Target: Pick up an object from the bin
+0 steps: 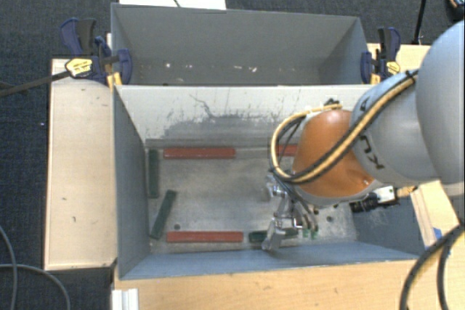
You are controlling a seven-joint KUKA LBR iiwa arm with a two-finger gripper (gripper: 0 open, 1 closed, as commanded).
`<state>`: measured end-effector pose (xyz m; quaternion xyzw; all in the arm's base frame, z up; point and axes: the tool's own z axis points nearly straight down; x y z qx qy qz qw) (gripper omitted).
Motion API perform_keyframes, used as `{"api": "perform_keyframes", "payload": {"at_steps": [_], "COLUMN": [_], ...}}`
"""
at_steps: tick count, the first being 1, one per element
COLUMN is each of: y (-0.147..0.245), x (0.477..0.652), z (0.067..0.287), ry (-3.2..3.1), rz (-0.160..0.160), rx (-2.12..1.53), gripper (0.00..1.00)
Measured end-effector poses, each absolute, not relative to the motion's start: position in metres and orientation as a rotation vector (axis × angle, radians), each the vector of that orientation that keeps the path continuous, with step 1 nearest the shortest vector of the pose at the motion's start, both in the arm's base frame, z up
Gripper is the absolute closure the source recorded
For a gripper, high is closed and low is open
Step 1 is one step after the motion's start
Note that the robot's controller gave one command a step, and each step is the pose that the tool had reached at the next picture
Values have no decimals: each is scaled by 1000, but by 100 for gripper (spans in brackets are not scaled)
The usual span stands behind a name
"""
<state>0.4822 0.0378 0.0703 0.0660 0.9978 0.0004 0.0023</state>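
My gripper [280,234] is low at the bin's near wall, right of centre, below the orange cover. A small dark green piece [257,236] lies on the floor just left of its tip, touching or almost touching it. A red flat bar [205,236] lies along the near wall, further left. I cannot make out how the fingers stand.
A second red bar [199,152] lies along the far wall. Two dark green bars are at the left: one upright against the left wall [153,172], one tilted [163,213] near the front left corner. The arm covers the bin's right part.
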Motion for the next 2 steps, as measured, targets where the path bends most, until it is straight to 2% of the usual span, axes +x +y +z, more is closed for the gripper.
{"api": "perform_keyframes", "payload": {"at_steps": [1,2], "y": [38,38], "x": [482,484], "z": [70,174], "ry": [3132,3126], "rz": [1,3], "rx": [207,203], "gripper": [100,100]}}
